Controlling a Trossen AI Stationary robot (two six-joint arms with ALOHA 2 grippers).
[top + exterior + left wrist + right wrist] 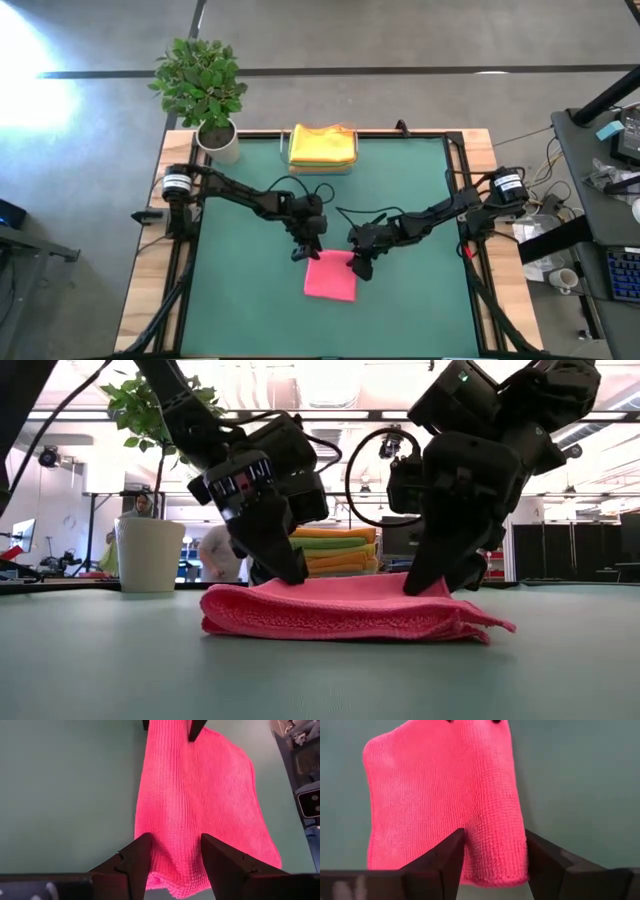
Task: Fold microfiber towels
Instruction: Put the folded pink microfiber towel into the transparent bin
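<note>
A pink microfiber towel [331, 278] lies folded in several layers on the green table [400, 200], near its middle. My left gripper [305, 250] points down at the towel's far left corner, fingers open, one on either side of a strip of cloth [175, 837]. My right gripper [362, 265] points down at the towel's far right corner, also open, astride the cloth [495, 832]. In the low view both grippers [290, 572] [428, 582] reach down to the towel's top [340, 605]. The other towels lie stacked at the far edge [322, 147]. My left gripper's open fingertips [144, 840] come from above, pointing down, and reach the top layer at the towel's far left corner [172, 855]; I cannot tell whether they press it. The towel lies flat on the table. My right gripper's open fingertips [460, 836] come from above onto the far right corner [495, 855]; I cannot tell whether they press it. The cloth between them lies flat.
A stack of folded towels, yellow on top [322, 147], sits in a clear tray at the table's far edge; it shows orange, green and yellow in the low view [340, 550]. A potted plant [218, 138] stands at the far left corner. A person [215, 555] is in the room behind.
</note>
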